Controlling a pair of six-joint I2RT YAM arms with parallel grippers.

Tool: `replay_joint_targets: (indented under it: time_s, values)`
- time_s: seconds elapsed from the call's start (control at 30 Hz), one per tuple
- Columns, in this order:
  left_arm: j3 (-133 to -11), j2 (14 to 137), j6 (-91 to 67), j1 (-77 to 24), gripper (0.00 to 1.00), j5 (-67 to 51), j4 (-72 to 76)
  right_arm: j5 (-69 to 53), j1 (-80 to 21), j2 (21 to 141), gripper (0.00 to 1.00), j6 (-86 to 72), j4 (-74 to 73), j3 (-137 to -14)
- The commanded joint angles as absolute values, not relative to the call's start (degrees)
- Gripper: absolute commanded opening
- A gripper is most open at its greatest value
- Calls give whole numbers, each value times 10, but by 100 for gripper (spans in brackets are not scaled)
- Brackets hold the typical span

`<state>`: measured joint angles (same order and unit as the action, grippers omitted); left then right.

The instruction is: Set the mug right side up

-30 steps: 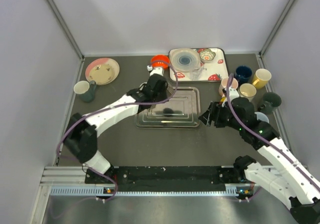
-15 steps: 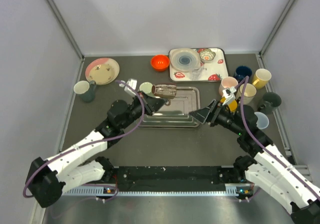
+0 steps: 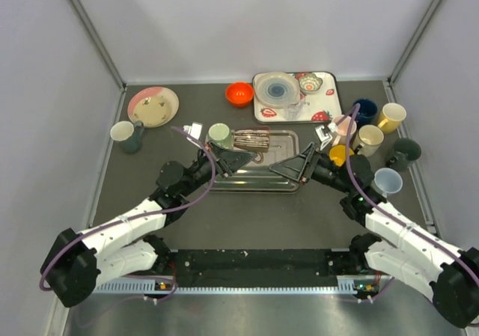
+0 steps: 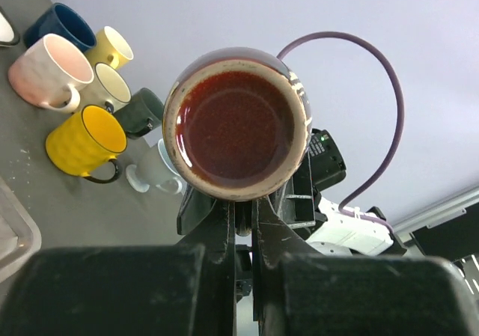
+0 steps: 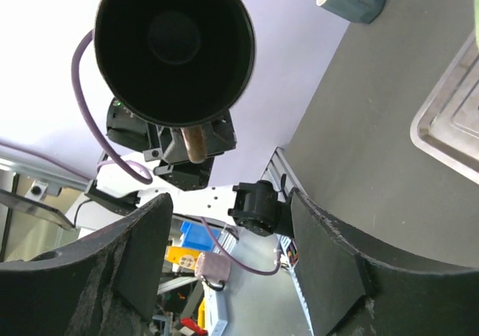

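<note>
Mug (image 4: pixel 238 123) clamped in the left gripper (image 4: pixel 244 215), jaws pressed together on what looks like its handle: a tan stub, seen from the right wrist, running from the body down into the fingers. Carried in the air over the far part of the metal tray (image 3: pixel 251 188), touching nothing else.

A second ago, stretched out with the left gripper reaching past the far end of the tray; now drawn back and folded toward the base, with the mug lifted. Hardly shifted over the last half second. Meanwhile, brought in from the right: the right gripper (image 3: pixel 290 164), now near the mug's bottom, jaws apart and empty. Reads as pick-up finished and the turn partly done: neither upside down nor upright yet, and possibly being offered for a handover.

Lying on its side. Long axis about level, running left to right across the tray in the top view. Mouth turned back toward the left wrist, with the glossy reddish-brown inside fully exposed to that camera. Dark bottom aimed at the right gripper, filling the upper part of the right wrist view. Handle on the near side, toward the base. Needs about one more quarter turn, mouth upward, before being set down.
</note>
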<state>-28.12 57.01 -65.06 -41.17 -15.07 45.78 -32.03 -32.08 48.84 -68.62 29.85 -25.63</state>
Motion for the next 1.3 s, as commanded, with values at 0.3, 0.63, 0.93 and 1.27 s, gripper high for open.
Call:
replay_joint_targets:
  time_s: [0.3,0.63,0.93,1.27]
  values:
    - [-298,589,-657,-413,0,-188,530,-325,-347,536,56,-644,334,-345]
    - [-298,588,-657,-418,0,-191,526,-321,-347,563,44,-637,325,-357]
    - [-291,585,-658,-425,0,-189,525,-321,-349,575,36,-645,342,-361]
    - [-289,595,-660,-432,0,-191,531,-320,-359,596,28,-646,351,-372]
